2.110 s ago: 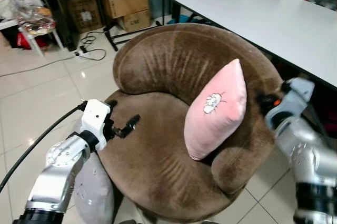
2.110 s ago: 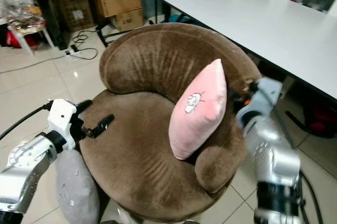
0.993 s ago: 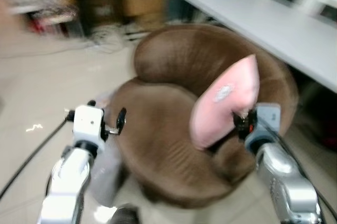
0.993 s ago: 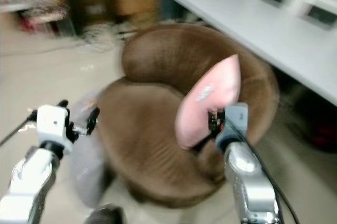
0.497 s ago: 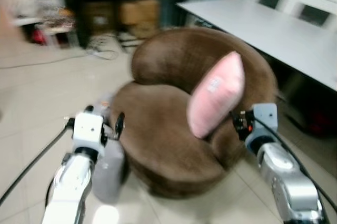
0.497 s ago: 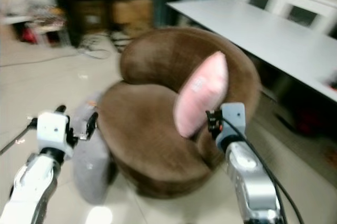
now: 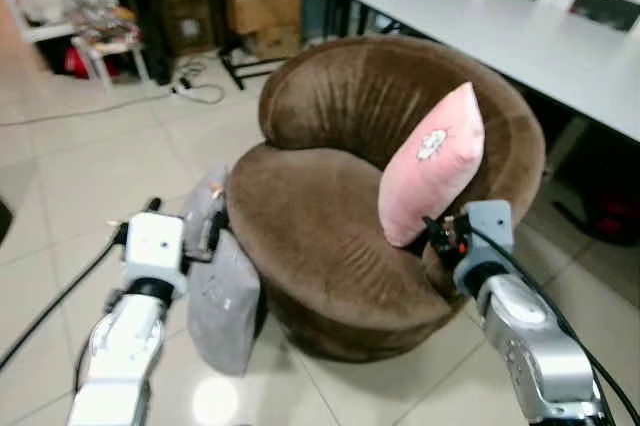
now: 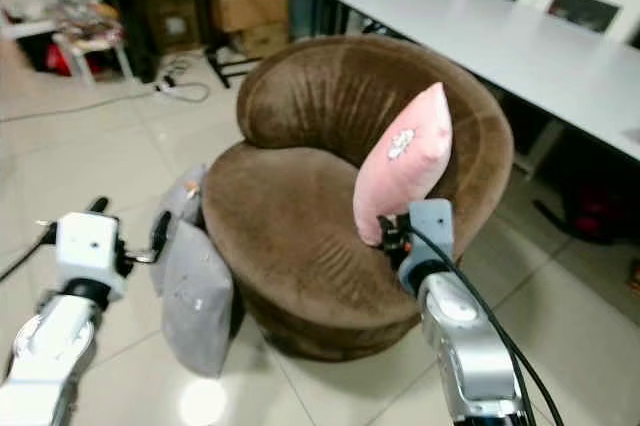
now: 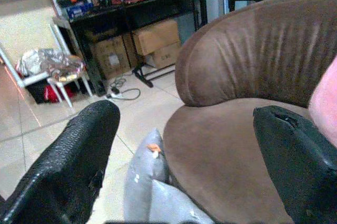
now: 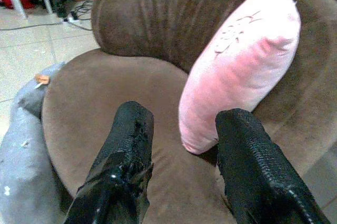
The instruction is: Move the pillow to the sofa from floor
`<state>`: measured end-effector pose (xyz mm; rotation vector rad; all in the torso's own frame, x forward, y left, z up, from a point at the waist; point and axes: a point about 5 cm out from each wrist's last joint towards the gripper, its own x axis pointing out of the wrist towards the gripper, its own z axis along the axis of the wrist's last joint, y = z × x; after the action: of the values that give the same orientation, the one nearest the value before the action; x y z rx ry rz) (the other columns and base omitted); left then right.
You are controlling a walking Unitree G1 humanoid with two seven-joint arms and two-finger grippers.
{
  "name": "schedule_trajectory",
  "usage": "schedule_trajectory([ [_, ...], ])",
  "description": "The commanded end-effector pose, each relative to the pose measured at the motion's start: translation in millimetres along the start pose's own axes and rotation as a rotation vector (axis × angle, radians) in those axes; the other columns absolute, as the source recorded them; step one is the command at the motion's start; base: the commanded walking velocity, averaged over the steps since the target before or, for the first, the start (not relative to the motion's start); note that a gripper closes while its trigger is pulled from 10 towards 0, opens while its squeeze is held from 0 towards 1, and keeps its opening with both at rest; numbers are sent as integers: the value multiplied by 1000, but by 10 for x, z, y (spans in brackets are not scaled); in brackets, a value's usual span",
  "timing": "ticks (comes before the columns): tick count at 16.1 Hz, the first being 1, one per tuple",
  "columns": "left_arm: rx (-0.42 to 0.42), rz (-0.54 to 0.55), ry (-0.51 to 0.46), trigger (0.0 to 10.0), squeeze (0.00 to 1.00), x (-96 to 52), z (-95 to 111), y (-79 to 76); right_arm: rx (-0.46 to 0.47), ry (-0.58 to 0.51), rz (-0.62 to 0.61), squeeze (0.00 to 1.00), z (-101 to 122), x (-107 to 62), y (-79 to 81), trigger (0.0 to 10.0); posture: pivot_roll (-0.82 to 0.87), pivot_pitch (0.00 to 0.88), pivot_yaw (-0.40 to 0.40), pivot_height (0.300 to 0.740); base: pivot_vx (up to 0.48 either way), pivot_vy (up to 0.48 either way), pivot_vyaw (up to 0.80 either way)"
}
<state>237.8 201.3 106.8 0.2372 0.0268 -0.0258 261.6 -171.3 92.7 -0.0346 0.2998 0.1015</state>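
Round brown sofa (image 7: 330,216) on a pale tiled floor (image 7: 80,156). A pink pillow (image 7: 432,176) stands on edge against the backrest at about 3 o'clock of the seat; the seat's centre and 9 o'clock side lie bare. Two grey pillows (image 8: 195,286) lean on the floor against the sofa's 9 o'clock edge. Left gripper (image 9: 184,166) spread wide, empty, beside them. Right gripper (image 10: 181,182) parted, empty, just short of the pink pillow. White table (image 7: 520,36) at 1 o'clock; boxes, probably cardboard, (image 7: 262,18) at 12 o'clock
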Motion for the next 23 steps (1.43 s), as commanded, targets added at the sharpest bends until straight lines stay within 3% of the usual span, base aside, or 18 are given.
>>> schedule_trajectory([
  [1,-6,-27,-10,10000,0,34,23,-93,-16,1,-21,0,7,-17,-79,10000,-54,0,-48,740,0,469,0],
  [18,-13,-26,-19,10000,0,23,64,-134,-15,15,17,0,-26,-49,-50,10000,-54,0,-63,740,0,472,0],
  [23,-56,11,-25,10000,0,51,86,-116,-7,10,1,0,2,-17,-51,10000,-66,0,-52,740,0,59,0],
])
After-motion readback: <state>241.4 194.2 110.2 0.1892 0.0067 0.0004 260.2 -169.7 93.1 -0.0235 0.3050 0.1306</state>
